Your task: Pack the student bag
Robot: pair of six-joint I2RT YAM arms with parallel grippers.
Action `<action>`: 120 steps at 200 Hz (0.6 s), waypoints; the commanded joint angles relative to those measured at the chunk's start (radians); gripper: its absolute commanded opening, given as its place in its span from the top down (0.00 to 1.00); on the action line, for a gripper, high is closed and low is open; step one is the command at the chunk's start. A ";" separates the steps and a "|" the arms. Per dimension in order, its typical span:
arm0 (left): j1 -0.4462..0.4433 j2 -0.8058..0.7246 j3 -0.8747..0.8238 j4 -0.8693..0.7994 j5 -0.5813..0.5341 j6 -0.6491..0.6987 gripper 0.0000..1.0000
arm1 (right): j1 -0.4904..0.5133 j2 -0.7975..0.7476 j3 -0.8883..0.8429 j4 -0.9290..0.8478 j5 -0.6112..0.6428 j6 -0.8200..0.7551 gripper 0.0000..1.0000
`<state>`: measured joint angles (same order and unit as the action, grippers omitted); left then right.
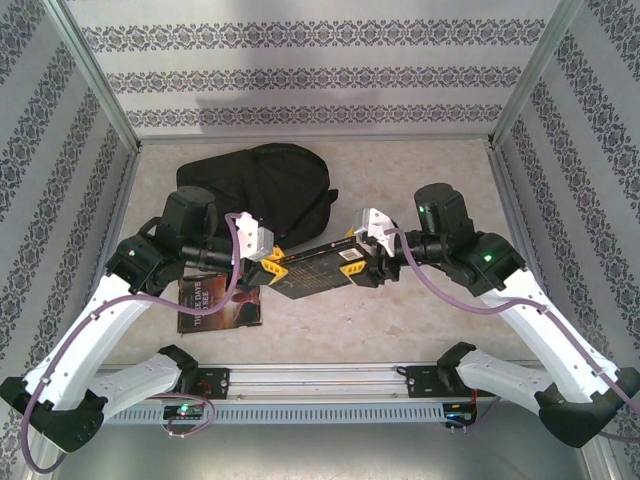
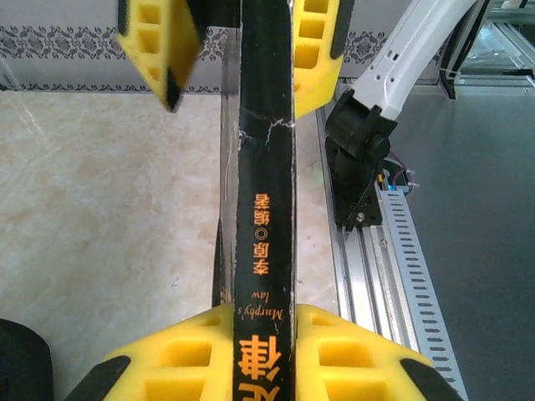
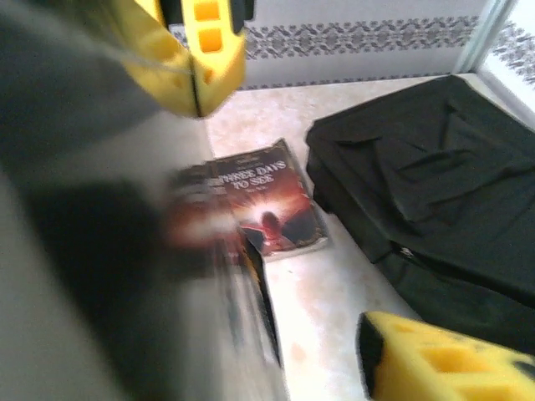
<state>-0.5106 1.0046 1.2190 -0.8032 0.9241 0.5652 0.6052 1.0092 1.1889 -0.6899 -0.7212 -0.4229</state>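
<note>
Packing hinges on the student bag (image 1: 255, 185), lying on the table (image 1: 420, 330) just far of the left gripper (image 1: 268, 263), which pinches one end of a black book (image 1: 318, 268) stretched left-right, the right gripper (image 1: 365, 258) spread around the other end.

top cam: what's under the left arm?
A paperback, Three Days to See, flat on the table. The left arm covers its far edge; whatever else lies beneath there can't be seen.
</note>
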 commanded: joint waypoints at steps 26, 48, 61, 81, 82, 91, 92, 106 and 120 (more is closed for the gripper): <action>-0.013 0.008 0.022 0.072 0.020 0.034 1.00 | -0.021 -0.005 -0.003 0.020 -0.076 0.027 0.98; -0.013 0.007 -0.001 0.122 -0.004 -0.002 1.00 | -0.066 -0.021 -0.021 0.045 -0.139 0.069 1.00; -0.013 0.009 -0.011 0.157 -0.035 -0.040 0.92 | -0.092 -0.039 -0.034 0.079 -0.153 0.110 1.00; -0.009 0.014 -0.024 0.222 -0.134 -0.149 0.68 | -0.156 -0.077 -0.080 0.203 -0.092 0.310 1.00; -0.008 0.014 -0.025 0.226 -0.140 -0.156 0.66 | -0.159 -0.079 -0.084 0.210 -0.087 0.323 1.00; -0.003 0.027 -0.024 0.258 -0.192 -0.238 0.50 | -0.180 -0.099 -0.115 0.260 -0.030 0.430 1.00; -0.002 0.028 -0.024 0.262 -0.202 -0.250 0.48 | -0.181 -0.102 -0.119 0.265 -0.024 0.441 1.00; 0.000 0.064 -0.008 0.298 -0.324 -0.410 0.32 | -0.202 -0.128 -0.163 0.288 0.097 0.585 1.00; -0.001 0.095 0.012 0.318 -0.419 -0.522 0.28 | -0.217 -0.114 -0.122 0.141 0.321 0.657 1.00</action>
<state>-0.5152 1.0508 1.2030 -0.5797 0.7055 0.3367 0.4248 0.9115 1.0466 -0.5644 -0.7383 -0.0555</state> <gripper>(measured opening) 0.690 0.186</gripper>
